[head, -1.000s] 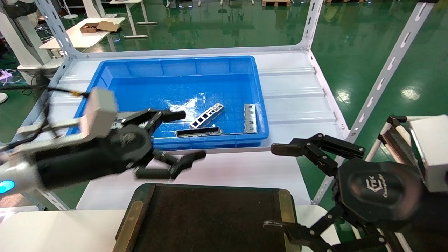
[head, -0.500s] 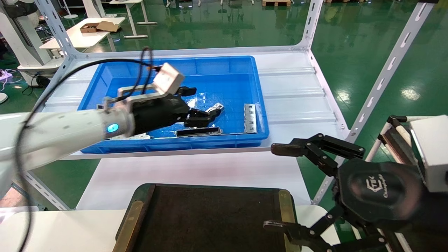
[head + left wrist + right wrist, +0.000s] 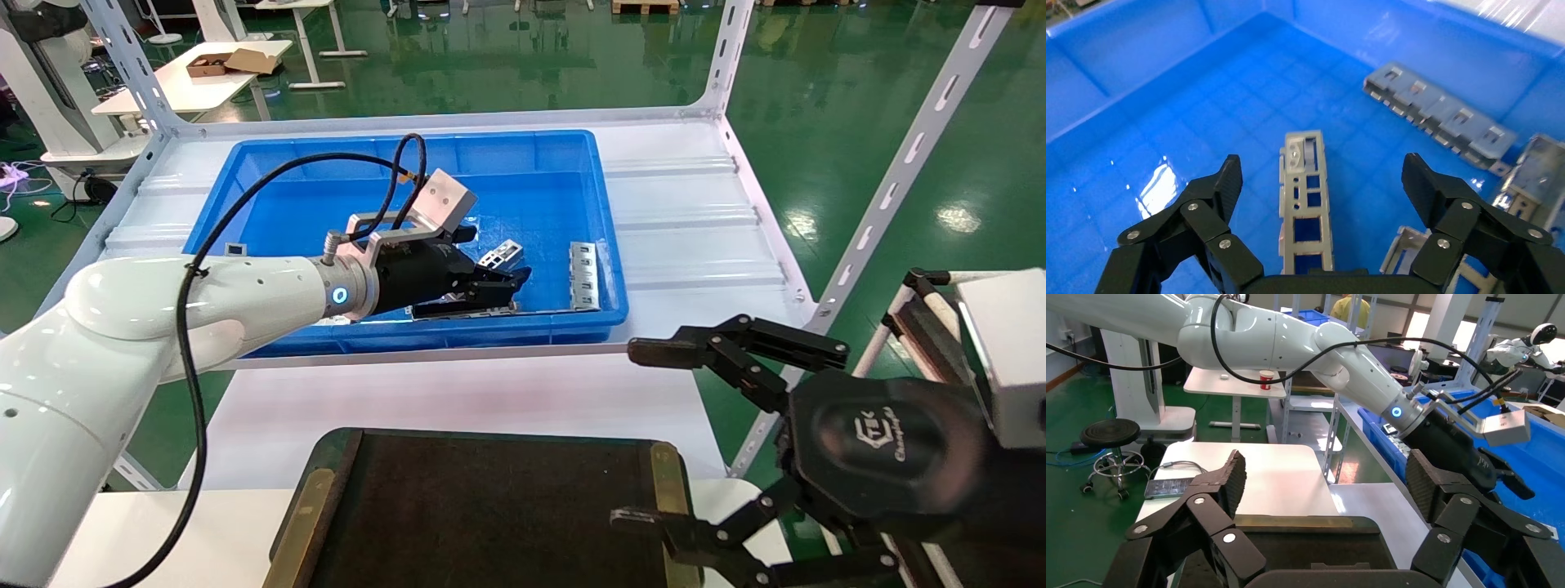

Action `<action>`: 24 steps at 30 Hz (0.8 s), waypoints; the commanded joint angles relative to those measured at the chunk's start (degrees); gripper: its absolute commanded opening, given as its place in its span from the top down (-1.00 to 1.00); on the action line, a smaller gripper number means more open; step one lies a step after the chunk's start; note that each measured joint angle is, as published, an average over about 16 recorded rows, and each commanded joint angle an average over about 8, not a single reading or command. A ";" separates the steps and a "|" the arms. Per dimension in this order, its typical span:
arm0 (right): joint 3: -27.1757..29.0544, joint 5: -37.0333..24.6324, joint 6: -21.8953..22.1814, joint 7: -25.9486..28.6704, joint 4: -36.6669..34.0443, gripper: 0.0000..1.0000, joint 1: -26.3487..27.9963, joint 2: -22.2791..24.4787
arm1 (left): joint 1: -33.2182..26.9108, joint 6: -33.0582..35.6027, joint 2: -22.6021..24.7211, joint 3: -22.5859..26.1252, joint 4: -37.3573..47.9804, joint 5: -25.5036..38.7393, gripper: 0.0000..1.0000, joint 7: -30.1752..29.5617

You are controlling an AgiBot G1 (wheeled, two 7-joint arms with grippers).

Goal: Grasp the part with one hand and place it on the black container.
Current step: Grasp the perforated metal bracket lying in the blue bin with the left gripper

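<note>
The blue plastic bin (image 3: 286,180) sits at the near edge of the white shelf (image 3: 678,212), and nearly everything loose lies in its near half. The black container (image 3: 490,514) waits empty at the near edge, well apart from the bin, so whatever is picked must be carried back toward the robot over the bin's near wall.

The left gripper (image 3: 1321,177) has its arm stretched into the bin and hangs just above the floor with its fingers spread wide and nothing between them. The part (image 3: 1306,205), the narrow silver strip with a row of rectangular holes, lies flat on the bin floor between those fingers, running lengthwise away from the wrist. That line-up suggests the jaws are set to close across its narrow width.

The right gripper (image 3: 695,441) is parked at the near right, beside the container's right rim, its fingers also spread and empty.

Crowding is the likely trouble. A wider slotted plate (image 3: 1441,116) lies to the right of the strip, close to the bin's right wall. More metal pieces (image 3: 1535,171) sit just beside the right-hand finger, and a long dark bar (image 3: 466,309) rests along the bin's near wall. A closing finger could catch one of these neighbours.
</note>
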 commanded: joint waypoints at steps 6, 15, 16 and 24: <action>0.00 0.00 0.00 0.00 0.00 1.00 0.00 0.00 | -1.15 -1.09 1.37 -0.08 5.24 -1.17 1.00 2.93; 0.00 0.00 0.00 0.00 0.00 1.00 0.00 0.00 | -1.65 -1.79 1.63 0.19 8.47 -3.13 1.00 5.33; 0.00 0.00 0.00 0.00 0.00 1.00 0.00 0.00 | -1.67 -1.87 1.66 0.25 8.70 -3.33 1.00 5.51; -0.01 0.00 0.00 0.00 0.00 1.00 0.00 0.00 | -1.70 -2.10 1.80 0.87 9.80 -4.95 1.00 6.25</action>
